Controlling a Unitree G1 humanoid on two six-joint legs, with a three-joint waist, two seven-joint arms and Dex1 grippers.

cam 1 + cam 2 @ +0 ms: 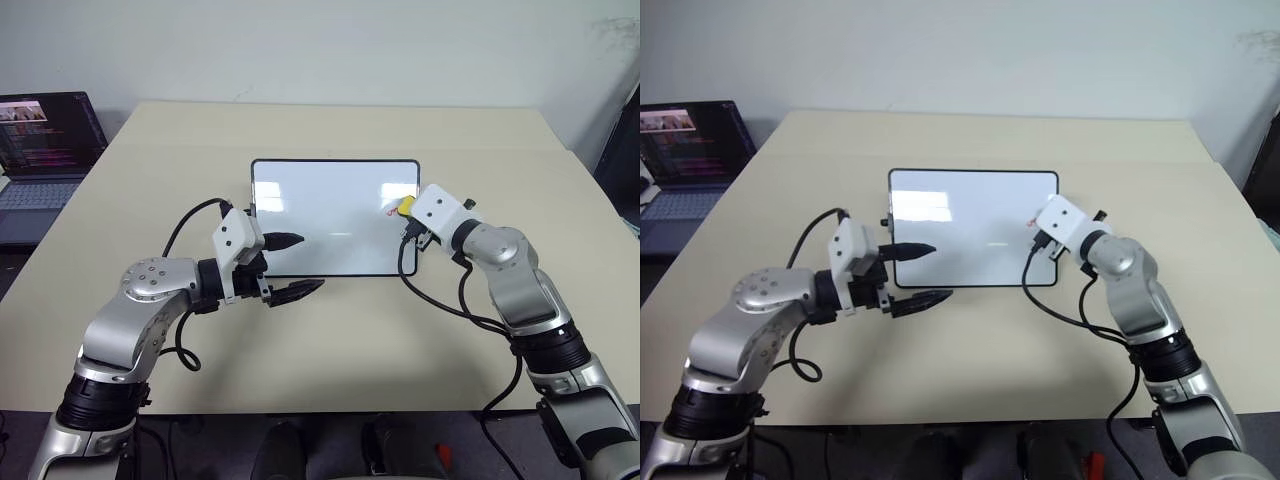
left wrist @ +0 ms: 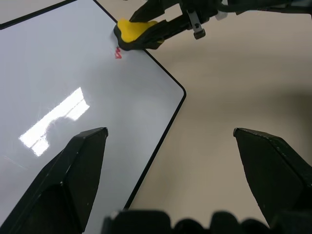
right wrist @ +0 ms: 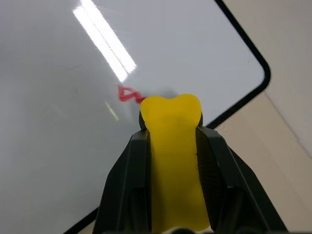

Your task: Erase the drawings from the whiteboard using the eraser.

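The whiteboard (image 1: 330, 225) stands tilted in the middle of the tan table. A short red squiggle of the drawings (image 3: 127, 94) sits near the board's right edge, also seen as the red mark (image 2: 118, 52). My right gripper (image 3: 170, 126) is shut on the yellow eraser (image 3: 171, 161). The eraser's tip (image 1: 405, 207) rests on the board right beside the squiggle. My left gripper (image 1: 300, 265) stands open with nothing in it at the board's near left edge, one finger over the board and the other over the table.
An open laptop (image 1: 45, 150) stands at the far left, off the table's edge. Black cables hang from both wrists, the right one (image 1: 408, 265) looping over the board's near right corner. Bare tabletop (image 1: 400, 350) lies in front of the board.
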